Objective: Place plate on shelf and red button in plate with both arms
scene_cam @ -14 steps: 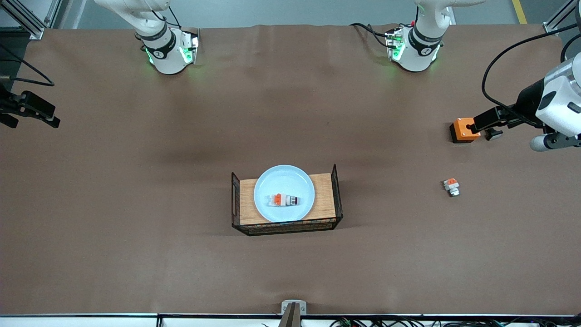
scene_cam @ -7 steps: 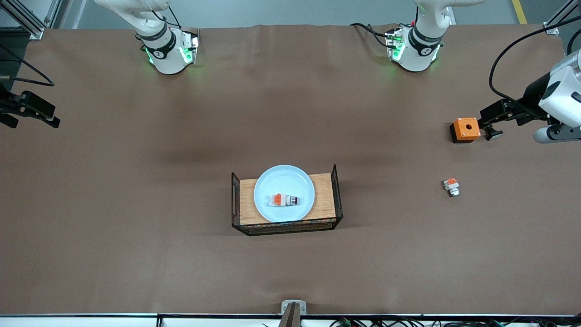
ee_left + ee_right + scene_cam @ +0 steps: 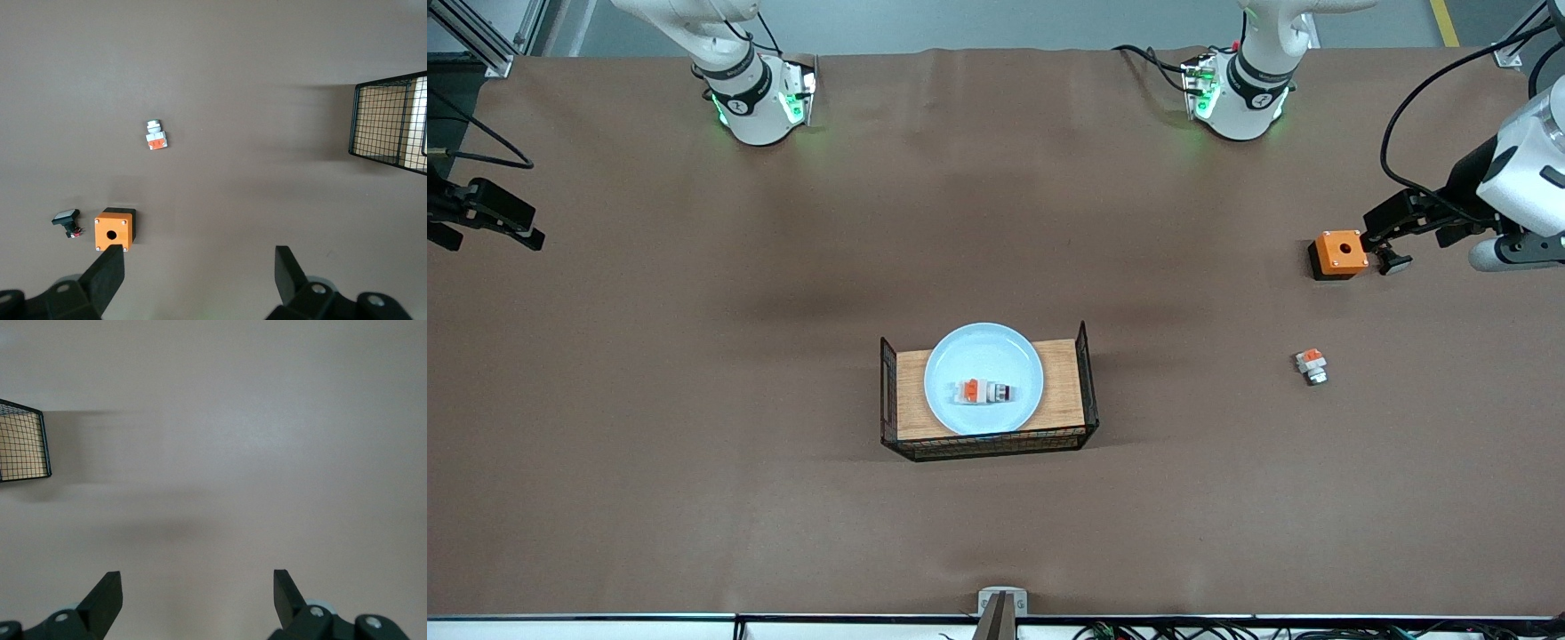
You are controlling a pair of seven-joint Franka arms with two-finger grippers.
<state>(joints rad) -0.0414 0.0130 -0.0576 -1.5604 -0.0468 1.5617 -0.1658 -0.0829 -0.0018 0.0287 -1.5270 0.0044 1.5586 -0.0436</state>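
The round, shallow, pale blue plate [image 3: 983, 378] sits just below the middle of the front view, resting on the wooden floor of a black wire basket [image 3: 889, 391]. On the plate lies the red button [image 3: 982, 391], a tiny white switch block with an orange middle and a silvery collar, on its side.

The left gripper [image 3: 1376, 233] hangs at the middle right edge of the front view, over the table beside a small orange square box with a hole in its top [image 3: 1339, 253]. Its fingers [image 3: 105, 277], at the bottom of the left wrist view, stand wide apart and hold nothing. Touching the table just beside the box is a small black part [image 3: 1392, 261]. Lower in the front view lies a second white-and-orange switch block [image 3: 1311, 365].

The right gripper [image 3: 494, 218] waits at the middle left edge of the front view over the brown table [image 3: 694, 400]. Its fingers [image 3: 103, 597] are spread wide and empty.
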